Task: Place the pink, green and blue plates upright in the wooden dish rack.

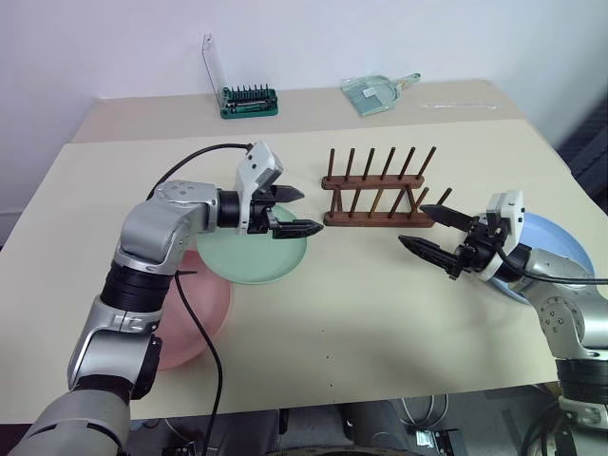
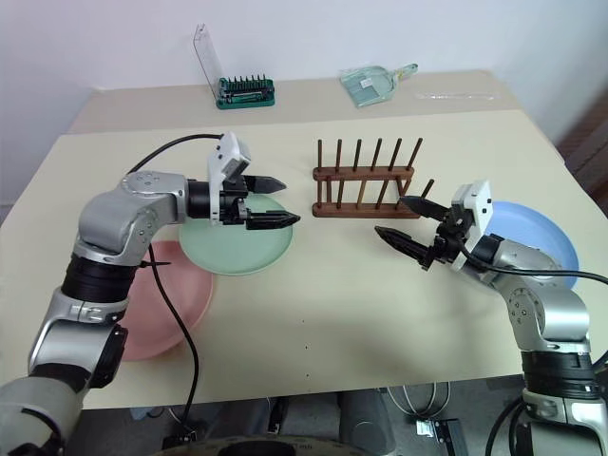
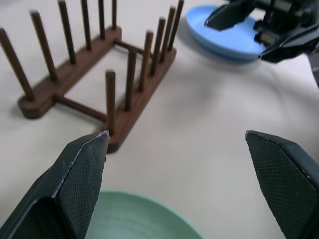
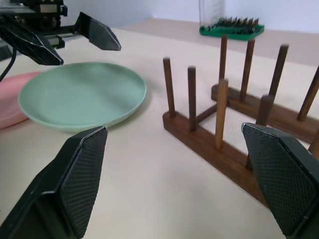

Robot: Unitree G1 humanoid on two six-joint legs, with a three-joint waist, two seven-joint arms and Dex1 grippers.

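Left eye view pink plate [image 1: 195, 318], left wrist view wooden dish rack [image 3: 99, 74], blue plate [image 3: 227, 37]

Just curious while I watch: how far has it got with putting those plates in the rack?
Nothing done: the rack holds no plates. Nothing in hand: both end effectors, left and right, are open. Left: pink, green and blue plates all lie flat.

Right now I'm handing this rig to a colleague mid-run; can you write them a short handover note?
Left gripper: open, empty, above the green plate.
Right gripper: open, empty, in front of the wooden dish rack's right end.
Green plate lies flat, overlapping the pink plate, left of the rack. Blue plate lies flat to the right, under the right arm.
Done: nothing racked, rack empty.
Left: stand all three plates upright between the pegs.
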